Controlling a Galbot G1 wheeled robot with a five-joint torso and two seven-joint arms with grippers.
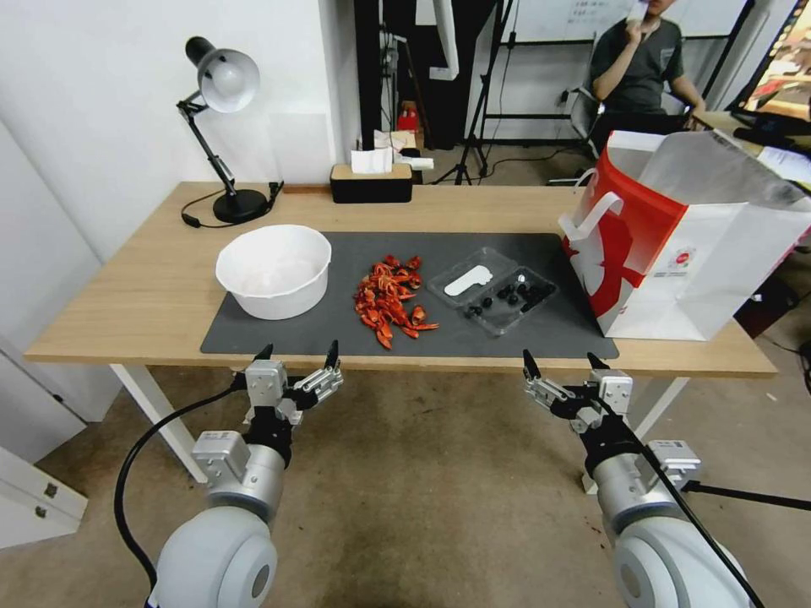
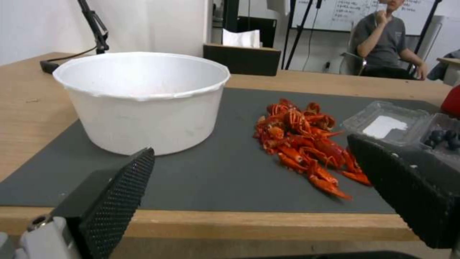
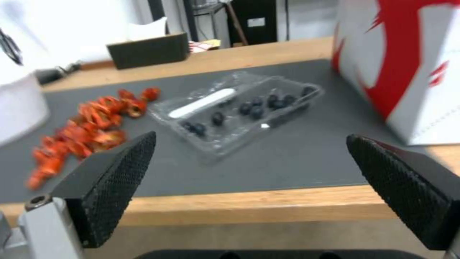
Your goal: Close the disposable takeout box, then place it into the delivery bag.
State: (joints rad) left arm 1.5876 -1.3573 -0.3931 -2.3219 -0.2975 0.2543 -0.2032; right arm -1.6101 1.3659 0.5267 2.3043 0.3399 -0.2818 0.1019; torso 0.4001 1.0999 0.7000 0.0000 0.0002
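Observation:
The disposable takeout box (image 1: 492, 291) lies open on the grey mat, a clear clamshell with a white oval piece in one half and small black round pieces in the other. It also appears in the right wrist view (image 3: 239, 108) and the left wrist view (image 2: 398, 124). The delivery bag (image 1: 684, 241), red and white paper with white handles, stands open at the table's right end, close to the box (image 3: 407, 64). My left gripper (image 1: 298, 352) and right gripper (image 1: 562, 361) hover open and empty just off the table's front edge.
A round white bowl (image 1: 274, 270) sits on the mat's left part, with a pile of red crayfish (image 1: 390, 300) between it and the box. A black desk lamp (image 1: 221, 118) and a tissue box (image 1: 371, 180) stand at the back. The grey mat (image 1: 338, 338) covers the table's middle.

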